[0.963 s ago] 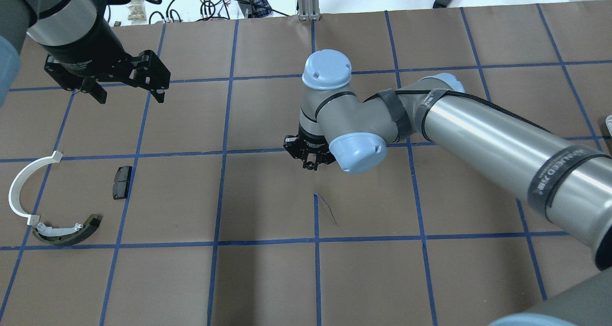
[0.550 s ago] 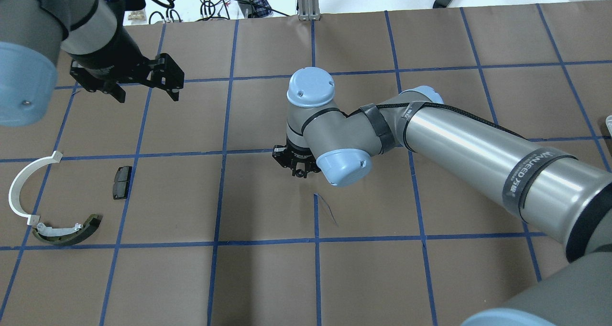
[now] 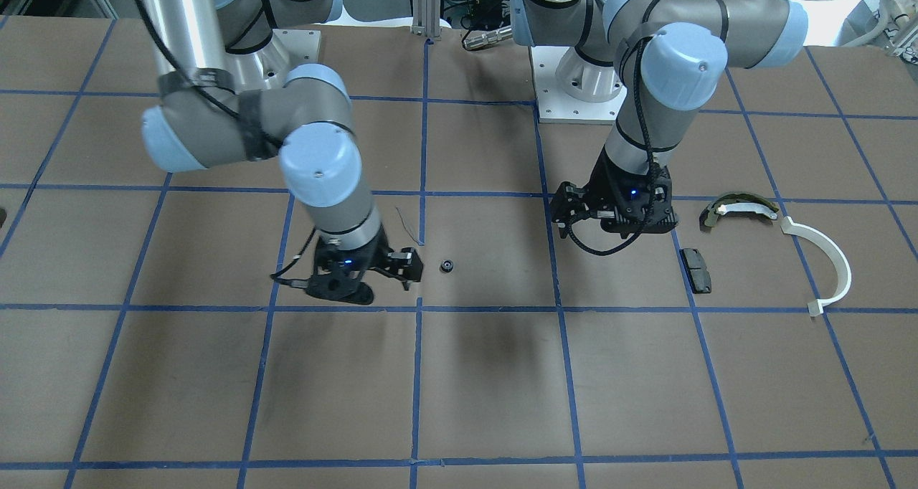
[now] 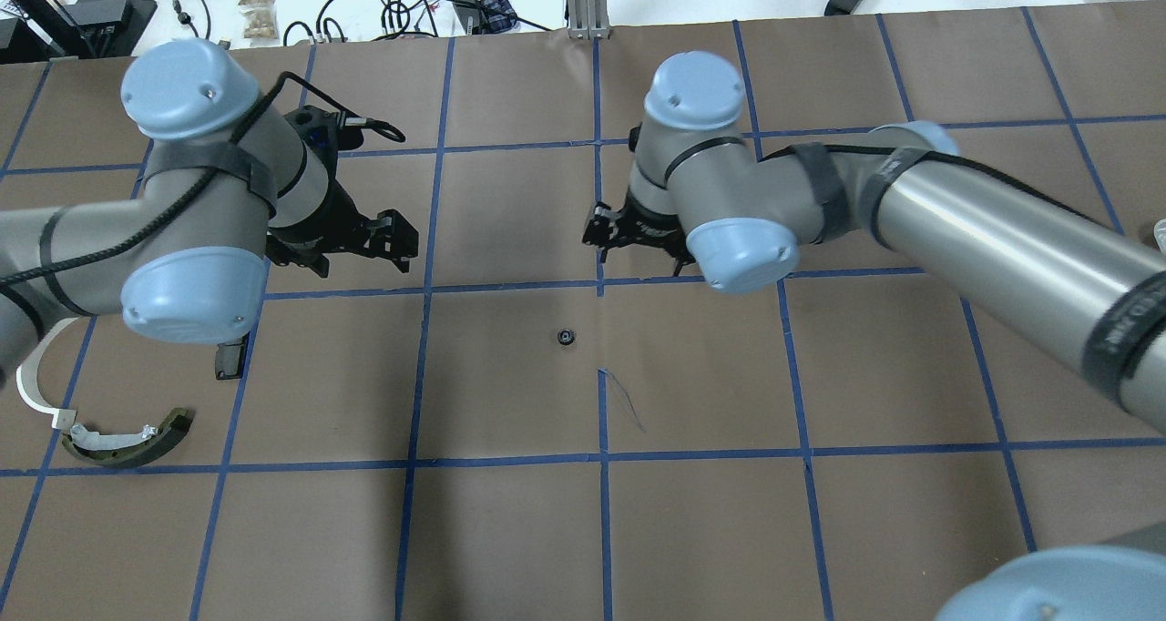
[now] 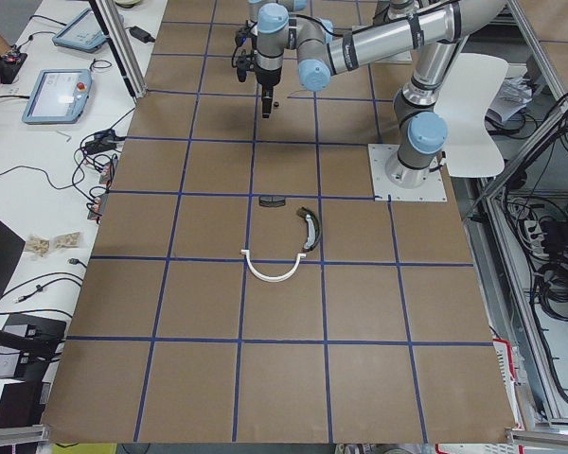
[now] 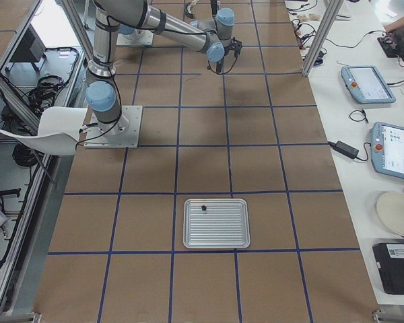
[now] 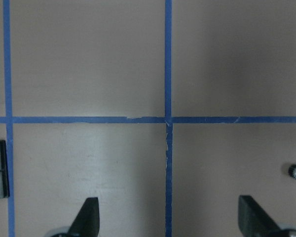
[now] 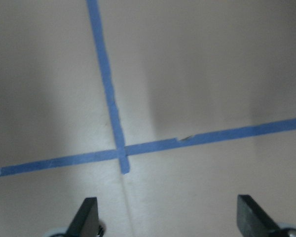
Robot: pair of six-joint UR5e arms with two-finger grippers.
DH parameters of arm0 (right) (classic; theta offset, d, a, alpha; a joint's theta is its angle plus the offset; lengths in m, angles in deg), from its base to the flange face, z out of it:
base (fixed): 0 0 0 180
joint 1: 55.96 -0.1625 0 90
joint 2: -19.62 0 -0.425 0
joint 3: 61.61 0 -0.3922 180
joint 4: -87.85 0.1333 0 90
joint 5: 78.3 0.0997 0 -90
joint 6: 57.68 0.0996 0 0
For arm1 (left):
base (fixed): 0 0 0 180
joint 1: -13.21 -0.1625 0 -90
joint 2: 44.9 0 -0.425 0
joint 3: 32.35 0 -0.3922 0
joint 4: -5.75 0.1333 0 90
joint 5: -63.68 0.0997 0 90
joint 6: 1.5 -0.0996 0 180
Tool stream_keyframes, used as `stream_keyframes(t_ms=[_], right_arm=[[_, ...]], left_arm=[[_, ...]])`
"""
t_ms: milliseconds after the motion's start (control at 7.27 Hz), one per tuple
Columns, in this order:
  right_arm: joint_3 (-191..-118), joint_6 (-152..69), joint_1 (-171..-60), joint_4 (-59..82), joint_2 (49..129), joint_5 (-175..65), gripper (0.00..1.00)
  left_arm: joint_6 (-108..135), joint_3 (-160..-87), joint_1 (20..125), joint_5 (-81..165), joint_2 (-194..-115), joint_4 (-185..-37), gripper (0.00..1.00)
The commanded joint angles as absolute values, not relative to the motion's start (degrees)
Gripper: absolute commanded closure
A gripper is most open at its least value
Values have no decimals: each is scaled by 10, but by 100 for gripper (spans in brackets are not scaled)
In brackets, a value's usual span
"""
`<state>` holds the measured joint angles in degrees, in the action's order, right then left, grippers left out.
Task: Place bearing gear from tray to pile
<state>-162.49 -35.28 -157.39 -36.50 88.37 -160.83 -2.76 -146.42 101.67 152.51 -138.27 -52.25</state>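
A small dark toothed bearing gear (image 4: 567, 336) lies flat on the brown paper-covered table (image 4: 510, 530), taped in a blue grid. It is well apart from the flat black rectangular pad (image 3: 696, 269), on that pad's robot-right side, and has not reached the pile. The pile's other members lie near the pad on its far side from the gear: an olive-green curved shoe (image 3: 739, 206) and a thin white half-ring (image 3: 825, 259). The gear looks light, rigid and sturdy, but also smooth and apt to roll or skid. A pinch straight down across its outer rim seems the surest hold. The left gripper (image 7: 168, 217) hangs above the table between pad and gear, nearer the pad. Its fingers (image 7: 89, 217) are spread wide and hold nothing, and the gear shows at the edge of its wrist view, outside the jaws. The right gripper (image 8: 168, 219) hangs beyond the gear from the pad, its fingers (image 8: 249, 217) equally wide apart, empty and touching nothing. A ribbed silver tray (image 6: 215, 235) sits far from the pad at the table's opposite end, carrying one small dark part (image 6: 203, 206).
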Motion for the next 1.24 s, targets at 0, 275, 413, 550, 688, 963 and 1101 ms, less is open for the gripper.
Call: stream_keyframes(t_ms=[0, 275, 413, 550, 688, 963, 1101], right_arm=[[-1628, -524, -1426, -293, 934, -1608, 0], [-1627, -647, -1302, -267, 952, -1609, 0], [-1627, -727, -1242, -246, 962, -1609, 0], [-1627, -843, -1174, -233, 963, -1610, 0], [-1627, -938, -1109, -238, 963, -1611, 0], [-1627, -1095, -1020, -246, 956, -1660, 0], [-1626, -1146, -987, -269, 950, -1675, 0]], left_arm=[[16, -1516, 1066, 1524, -1417, -417, 0], [135, -1511, 1156, 1528, -1474, -384, 0], [179, -1495, 1189, 1530, -1505, -377, 0], [191, -1468, 1210, 1529, -1532, -377, 0], [199, -1449, 1231, 1531, -1555, -378, 2], [207, -1442, 1240, 1531, -1585, -371, 6], [206, -1441, 1244, 1532, -1594, -371, 7]])
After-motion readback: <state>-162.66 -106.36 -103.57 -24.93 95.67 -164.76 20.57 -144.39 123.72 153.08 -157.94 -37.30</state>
